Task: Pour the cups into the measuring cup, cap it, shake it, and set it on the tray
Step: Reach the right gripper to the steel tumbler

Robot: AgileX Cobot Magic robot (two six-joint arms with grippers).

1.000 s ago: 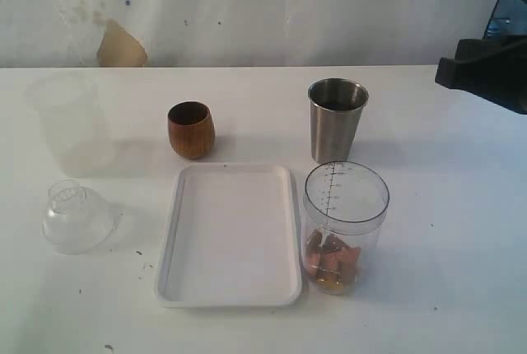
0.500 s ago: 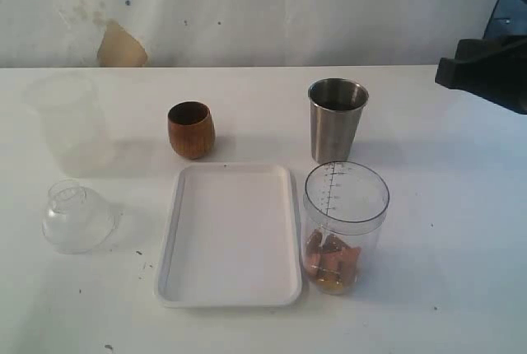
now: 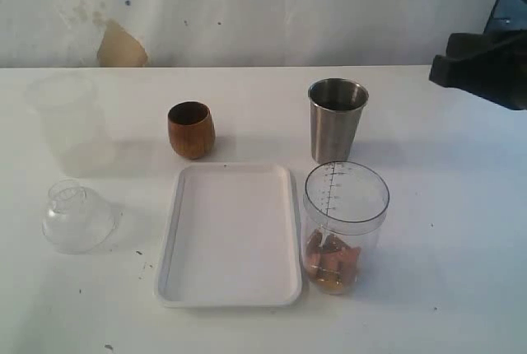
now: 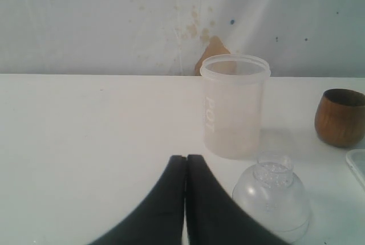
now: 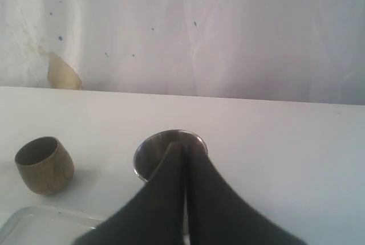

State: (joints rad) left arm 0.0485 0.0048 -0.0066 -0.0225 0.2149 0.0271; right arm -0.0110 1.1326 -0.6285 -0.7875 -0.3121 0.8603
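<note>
The right arm (image 3: 482,66) shows in the exterior view only as a dark, blocky mass at the upper right edge of the frame, cut off by the border. Its blunt end points toward the left of the frame. Which link of the arm this is cannot be told, and no jaws can be made out there.

In the right wrist view the right gripper (image 5: 185,145) is closed. Its two black fingers (image 5: 159,205) are pressed flat together with only a thin seam between them, they taper to a narrow tip, and they grip nothing.

In the left wrist view the left gripper (image 4: 186,157) is closed in the same way, its black fingers (image 4: 162,205) meeting along a straight seam and empty.
</note>
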